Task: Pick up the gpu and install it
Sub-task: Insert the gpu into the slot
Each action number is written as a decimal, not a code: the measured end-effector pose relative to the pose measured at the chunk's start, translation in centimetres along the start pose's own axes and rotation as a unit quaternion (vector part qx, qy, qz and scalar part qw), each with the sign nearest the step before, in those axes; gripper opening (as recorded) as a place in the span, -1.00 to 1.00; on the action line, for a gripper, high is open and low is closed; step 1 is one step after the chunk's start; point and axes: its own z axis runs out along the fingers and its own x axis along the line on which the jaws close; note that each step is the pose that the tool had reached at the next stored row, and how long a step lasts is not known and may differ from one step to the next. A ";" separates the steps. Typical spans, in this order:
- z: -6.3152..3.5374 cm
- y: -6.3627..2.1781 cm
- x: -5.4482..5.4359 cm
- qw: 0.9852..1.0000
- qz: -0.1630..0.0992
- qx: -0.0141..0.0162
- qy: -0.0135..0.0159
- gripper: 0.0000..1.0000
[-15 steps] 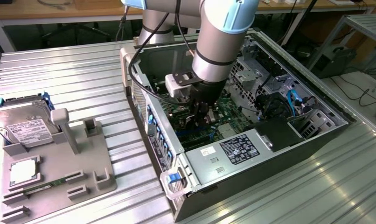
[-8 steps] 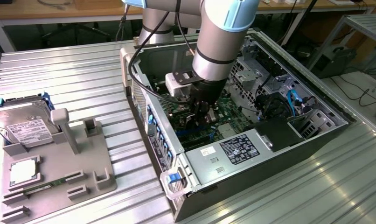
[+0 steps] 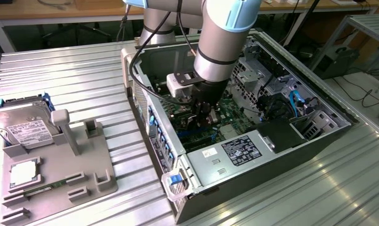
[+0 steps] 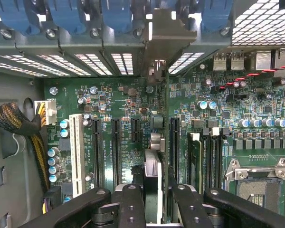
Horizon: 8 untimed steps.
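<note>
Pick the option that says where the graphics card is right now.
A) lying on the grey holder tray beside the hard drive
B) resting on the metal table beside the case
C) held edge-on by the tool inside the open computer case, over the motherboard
C: the tool grips the graphics card edge-on above the motherboard slots inside the computer case.

Bright, even light — glare on the ribbed table [image 3: 315,188], case interior shadowed.

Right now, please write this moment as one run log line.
gripper: shut on gpu | gpu: edge-on, over motherboard slots | location: inside computer case
</note>
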 end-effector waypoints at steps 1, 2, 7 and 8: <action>0.00 0.00 0.0 1.000 0.000 0.000 0.000 -0.44; -0.01 0.01 0.0 1.000 0.000 0.000 0.000 -0.44; -0.01 0.01 -0.2 1.000 0.000 0.000 0.000 -0.44; -0.01 0.01 -0.2 1.000 0.000 0.000 0.000 -0.44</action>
